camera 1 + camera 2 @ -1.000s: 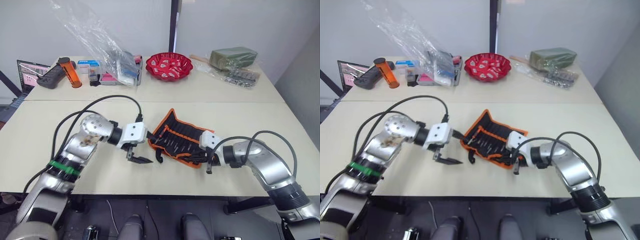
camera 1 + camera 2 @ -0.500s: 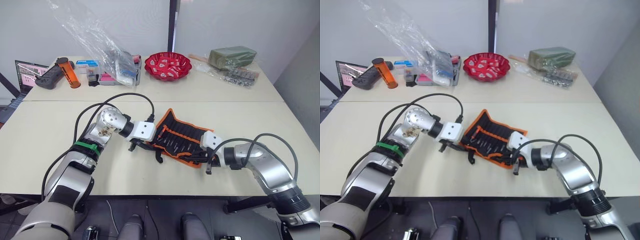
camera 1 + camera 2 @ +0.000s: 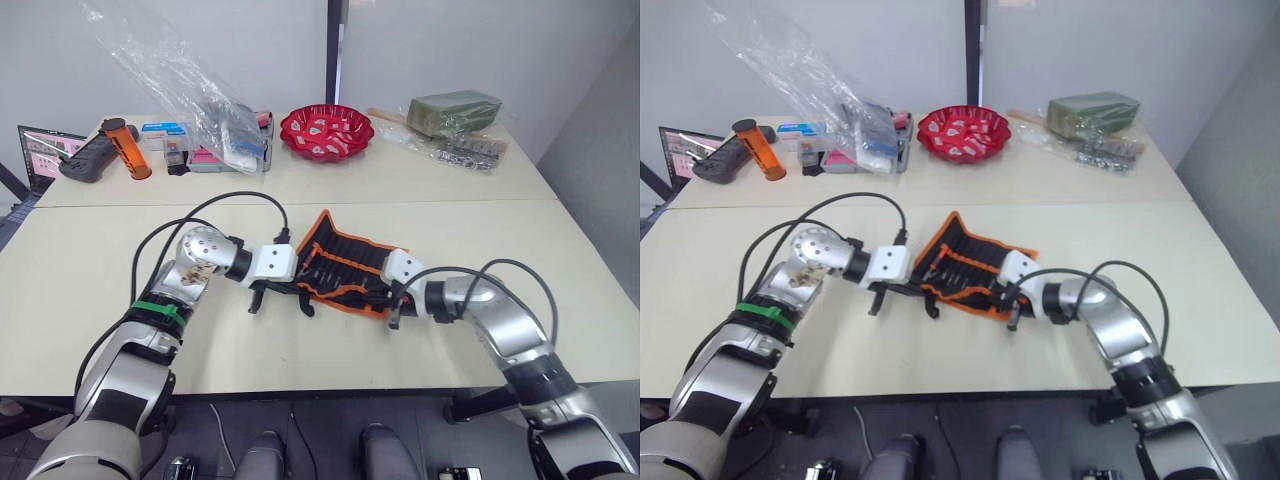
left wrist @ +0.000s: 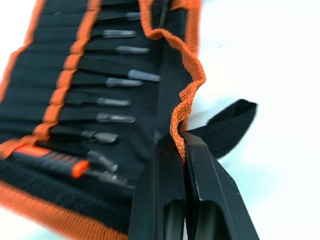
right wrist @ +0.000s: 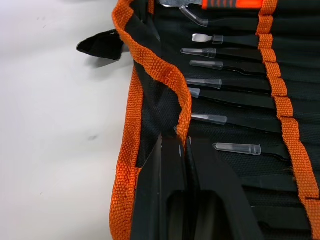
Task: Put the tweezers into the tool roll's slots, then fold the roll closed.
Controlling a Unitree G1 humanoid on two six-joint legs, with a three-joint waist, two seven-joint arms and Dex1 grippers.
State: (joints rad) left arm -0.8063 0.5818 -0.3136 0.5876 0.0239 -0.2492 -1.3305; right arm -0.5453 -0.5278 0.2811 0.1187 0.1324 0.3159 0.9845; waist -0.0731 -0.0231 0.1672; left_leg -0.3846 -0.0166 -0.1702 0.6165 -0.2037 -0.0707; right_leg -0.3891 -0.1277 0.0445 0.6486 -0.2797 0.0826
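Both grippers clamped on roll [image 3: 345,270] edging: left gripper [image 4: 181,142] at left end, right gripper [image 5: 183,141] at right; long axis running left-right between them.

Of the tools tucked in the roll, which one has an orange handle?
The tool at the end of the row in the tool roll: its handle is orange and black, while the other tools beside it are slim, black and clear-capped.

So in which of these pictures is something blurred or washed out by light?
Left wrist view: the far end of the tool roll is soft, and the table is nearly pure white. Right wrist view: the orange edging is sharp. Left eye view: the plastic bag shows glare.
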